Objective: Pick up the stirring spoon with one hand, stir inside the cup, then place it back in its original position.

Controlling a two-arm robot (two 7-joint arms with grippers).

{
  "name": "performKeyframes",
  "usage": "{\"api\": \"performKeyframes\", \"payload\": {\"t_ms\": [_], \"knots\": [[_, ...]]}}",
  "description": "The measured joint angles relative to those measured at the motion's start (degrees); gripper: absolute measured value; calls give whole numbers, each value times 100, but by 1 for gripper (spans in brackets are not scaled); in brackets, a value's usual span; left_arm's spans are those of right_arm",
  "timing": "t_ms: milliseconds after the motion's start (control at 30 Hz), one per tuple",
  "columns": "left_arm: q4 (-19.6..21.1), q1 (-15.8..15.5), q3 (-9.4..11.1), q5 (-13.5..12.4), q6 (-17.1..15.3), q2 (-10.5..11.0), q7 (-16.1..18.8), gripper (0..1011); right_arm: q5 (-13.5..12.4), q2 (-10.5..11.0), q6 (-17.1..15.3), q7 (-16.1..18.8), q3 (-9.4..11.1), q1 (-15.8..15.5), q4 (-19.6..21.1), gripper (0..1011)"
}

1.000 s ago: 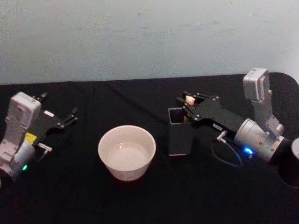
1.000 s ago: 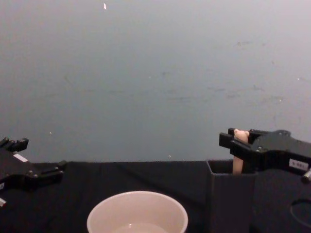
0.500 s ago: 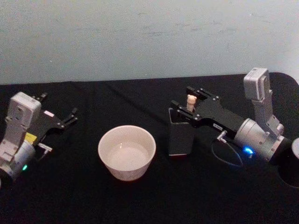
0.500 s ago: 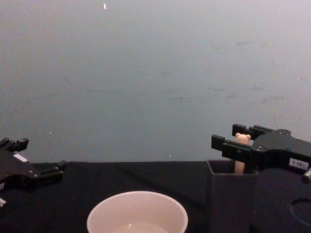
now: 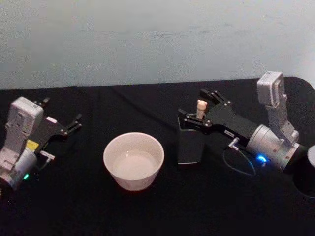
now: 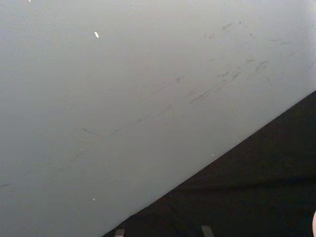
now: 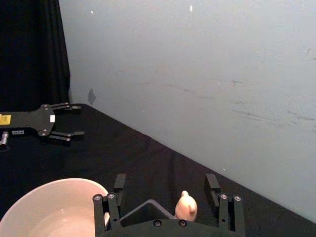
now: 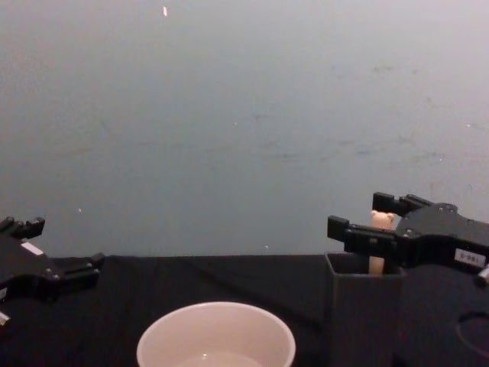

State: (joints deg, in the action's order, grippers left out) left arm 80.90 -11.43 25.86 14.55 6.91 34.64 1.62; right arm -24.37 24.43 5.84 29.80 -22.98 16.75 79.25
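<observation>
The stirring spoon [image 5: 201,106] stands upright in the dark grey square holder [image 5: 189,145], its original position, with only the beige bear-head handle [image 8: 380,222] showing above the rim. My right gripper [image 5: 194,104] is open around that handle, one finger on each side and apart from it; the right wrist view shows the bear head [image 7: 186,205] between the spread fingers [image 7: 119,183]. The cream-white cup [image 5: 133,160] sits left of the holder, its inside pale. My left gripper [image 5: 74,123] rests open at the far left of the table.
Black cloth covers the table [image 5: 147,211] and a pale wall rises behind it. A cable loop [image 5: 238,164] hangs beside the right wrist. Bare cloth lies between the cup and the left arm.
The right gripper's fingers have spread apart and let go of the spoon's handle. The spoon stays standing in the holder. The left arm has not moved.
</observation>
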Motion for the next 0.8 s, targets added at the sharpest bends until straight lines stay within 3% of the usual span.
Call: {"api": "performKeyframes", "payload": {"t_ms": [200,333,400,500,567,667,800], "knots": [[0,0,0,0,0,0,0,1001,-106,-74,250,62,153,79,52,1002],[0,0,0,0,0,0,0,1001,-100,-161,437,-150,350,119,124,1002],[0,0,0,0,0,0,0,1001,27,-230,486,-460,486,119,145,1002],[0,0,0,0,0,0,0,1001,380,-362,362,-1204,681,73,77,1002],[0,0,0,0,0,0,0,1001,440,-385,325,-1316,707,63,44,1002],[0,0,0,0,0,0,0,1001,745,-491,84,-1834,788,14,-199,1002],[0,0,0,0,0,0,0,1001,921,-546,-114,-2022,790,-47,-410,1002]]}}
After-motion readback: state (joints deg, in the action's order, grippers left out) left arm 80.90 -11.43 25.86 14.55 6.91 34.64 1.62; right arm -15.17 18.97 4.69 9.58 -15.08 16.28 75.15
